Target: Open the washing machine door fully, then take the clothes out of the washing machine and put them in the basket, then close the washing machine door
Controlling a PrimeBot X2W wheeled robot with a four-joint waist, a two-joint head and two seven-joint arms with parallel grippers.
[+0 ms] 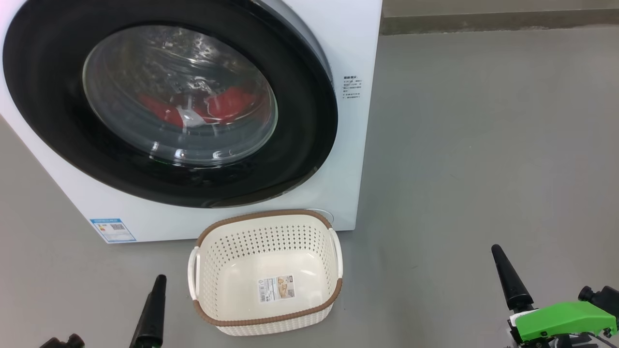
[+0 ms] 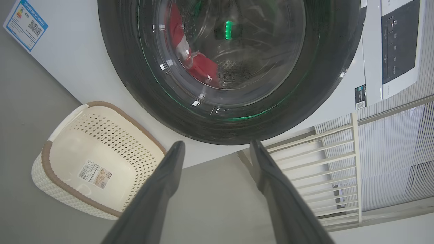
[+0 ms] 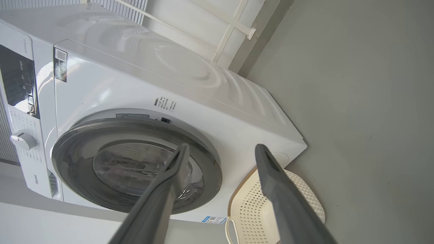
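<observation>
Door (image 1: 300, 145) looks shut on the washer (image 1: 350, 43), red clothes (image 1: 227, 104) behind the glass. Basket (image 1: 266, 215) is on the floor just below, so the swinging door may clip it. Left gripper (image 2: 217, 145) and right gripper (image 3: 220, 147) are spread and empty; fingers may slip off the glossy rim.

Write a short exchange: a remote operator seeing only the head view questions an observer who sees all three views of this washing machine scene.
Operator: I see one dark finger of the left pincer. Is it open?
Observer: Yes; the left wrist view shows both fingers spread, nothing between them.
Operator: Where are the controls on the washing machine?
Observer: The right wrist view shows a dark control panel and white knob on its front, beyond the door.
</observation>
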